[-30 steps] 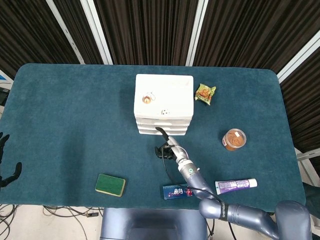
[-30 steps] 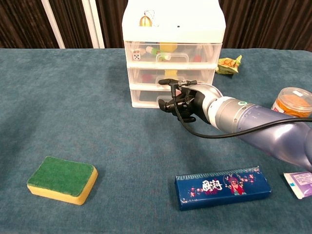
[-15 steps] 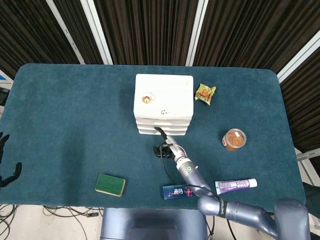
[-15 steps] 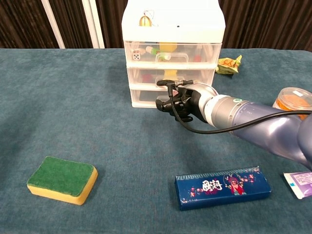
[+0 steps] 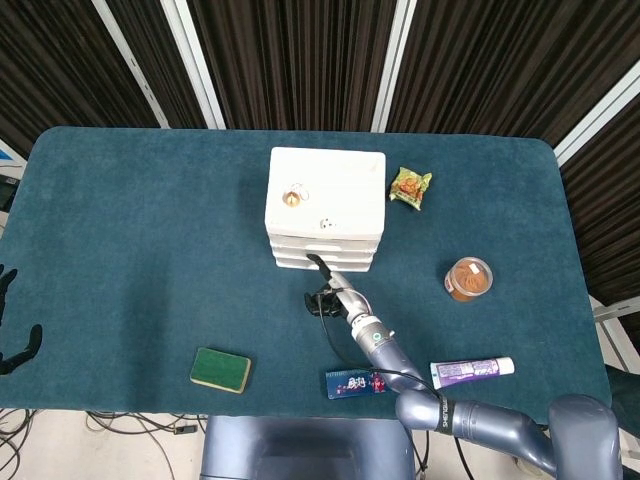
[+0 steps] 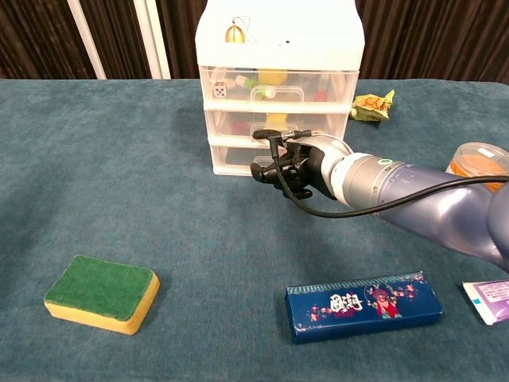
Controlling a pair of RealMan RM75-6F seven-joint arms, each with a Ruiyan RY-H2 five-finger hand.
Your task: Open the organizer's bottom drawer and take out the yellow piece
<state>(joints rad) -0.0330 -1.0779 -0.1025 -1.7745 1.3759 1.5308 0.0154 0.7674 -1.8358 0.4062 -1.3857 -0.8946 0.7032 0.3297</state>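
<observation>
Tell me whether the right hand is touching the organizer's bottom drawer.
Cannot tell. In the chest view the right hand covers the bottom drawer front; the head view is too small.

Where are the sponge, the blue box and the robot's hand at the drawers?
sponge (image 6: 99, 292), chest view, green top face.
blue box (image 6: 363, 305), chest view, printed front.
right hand (image 6: 293, 169), chest view, dark fingers before the bottom drawer.

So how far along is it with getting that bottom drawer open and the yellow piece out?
Early stage. Done: the right hand has reached the front of the white plastic three-drawer organizer, at its bottom drawer. In hand: contact there, though a grip on the handle can't be confirmed. Left: the drawer looks closed, so pulling it open and taking out the yellow piece, not visible in that drawer.
</observation>
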